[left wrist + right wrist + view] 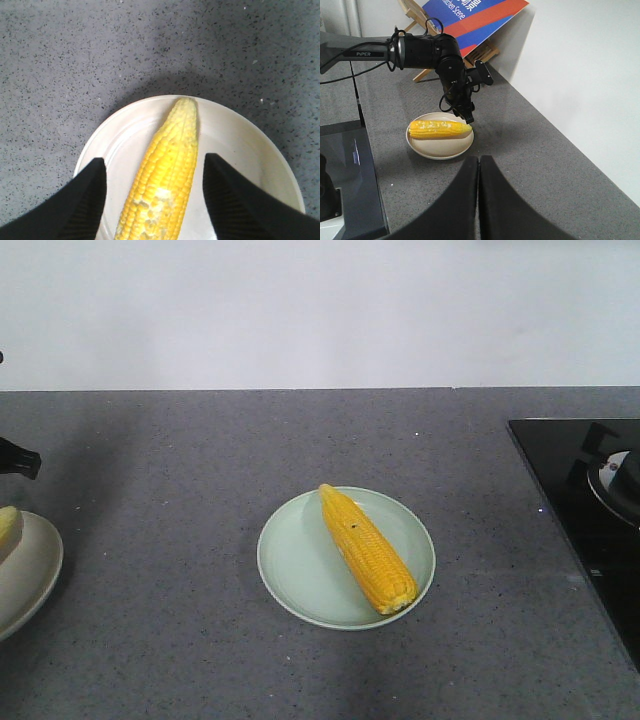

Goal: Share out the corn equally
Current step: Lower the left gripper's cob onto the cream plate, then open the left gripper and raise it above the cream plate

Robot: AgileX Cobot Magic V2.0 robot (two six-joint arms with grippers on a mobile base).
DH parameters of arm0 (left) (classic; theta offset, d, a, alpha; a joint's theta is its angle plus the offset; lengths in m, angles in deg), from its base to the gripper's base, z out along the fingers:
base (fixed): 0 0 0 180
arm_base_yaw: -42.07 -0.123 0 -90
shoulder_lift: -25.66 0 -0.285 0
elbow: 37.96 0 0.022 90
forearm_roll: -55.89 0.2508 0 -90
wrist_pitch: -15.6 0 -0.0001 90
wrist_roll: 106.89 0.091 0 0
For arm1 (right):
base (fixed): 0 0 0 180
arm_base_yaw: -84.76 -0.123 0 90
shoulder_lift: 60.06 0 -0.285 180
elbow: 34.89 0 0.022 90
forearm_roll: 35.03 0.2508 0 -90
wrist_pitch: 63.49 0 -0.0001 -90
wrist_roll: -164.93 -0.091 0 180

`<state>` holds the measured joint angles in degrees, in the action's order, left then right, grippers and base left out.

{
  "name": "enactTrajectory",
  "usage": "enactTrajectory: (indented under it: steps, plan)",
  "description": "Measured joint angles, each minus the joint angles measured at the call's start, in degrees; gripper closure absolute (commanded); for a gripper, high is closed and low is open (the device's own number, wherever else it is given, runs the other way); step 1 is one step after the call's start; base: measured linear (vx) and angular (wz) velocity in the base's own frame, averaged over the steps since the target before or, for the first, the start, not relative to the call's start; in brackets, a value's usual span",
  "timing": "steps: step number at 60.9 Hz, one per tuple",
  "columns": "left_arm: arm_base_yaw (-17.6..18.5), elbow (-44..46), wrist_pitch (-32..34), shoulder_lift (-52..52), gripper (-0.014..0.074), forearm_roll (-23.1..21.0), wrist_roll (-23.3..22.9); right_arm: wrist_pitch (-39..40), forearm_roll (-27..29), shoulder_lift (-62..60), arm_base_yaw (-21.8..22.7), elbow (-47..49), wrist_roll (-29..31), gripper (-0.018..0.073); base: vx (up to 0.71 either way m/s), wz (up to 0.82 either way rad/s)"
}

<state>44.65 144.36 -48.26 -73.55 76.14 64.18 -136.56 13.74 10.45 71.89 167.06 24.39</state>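
Two cobs show on my feeds. One cob (366,548) lies diagonally on a pale green plate (292,570) near the middle of the grey counter (180,540), its pointed tip toward the far edge and its blunt end at the plate's near-right rim. The second cob (165,180), marked with whitish patches, lies on a cream plate (240,145) at the counter's left edge; in the front view only a sliver of that cob and plate peeks in.

My left gripper (155,200) hangs over the cream plate with its fingers spread wide, one on each side of the patchy cob, and I cannot tell whether they touch it. In the right wrist view the same arm (420,50) carries the word "PIPER" in white on its black casing. My right gripper (479,200) has its fingers pressed flat together with nothing between them, well apart from both cobs.

Behind the left arm leans a blue, red and white signboard (470,12) on a wooden stand, reading "...chen Scene". A black glass cooktop (580,510) sits at the counter's right edge.
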Motion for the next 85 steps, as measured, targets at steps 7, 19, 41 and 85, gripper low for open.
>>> enactTrajectory:
  steps: [7, 19, 41, 85]
  plan:
    - [0.0, 0.0, -0.54, 0.0, 0.0178, 0.0, 0.0, 0.0, -0.51, 0.0, 0.0, 0.0, -0.05, 0.0564, 0.0, 0.0]
    - [0.0, 0.0, -1.66, 0.51, 0.0283, -0.59, -0.78, 0.0, -6.56, 0.0, 0.0, 0.0, -2.23, 0.0564, 0.0, 0.0]
    - [0.0, 0.0, 4.09, 11.71, 0.0605, -15.5, 2.61, 8.0, -22.79, -8.76, 0.0, -12.07, -10.07, 0.0564, 0.0, 0.0]
    - [1.29, -43.43, 34.9, 54.67, 0.0604, -44.87, 30.75, 35.18, -32.85, -34.45, 0.0, -66.66, -17.88, 0.0564, 0.0, 0.0]
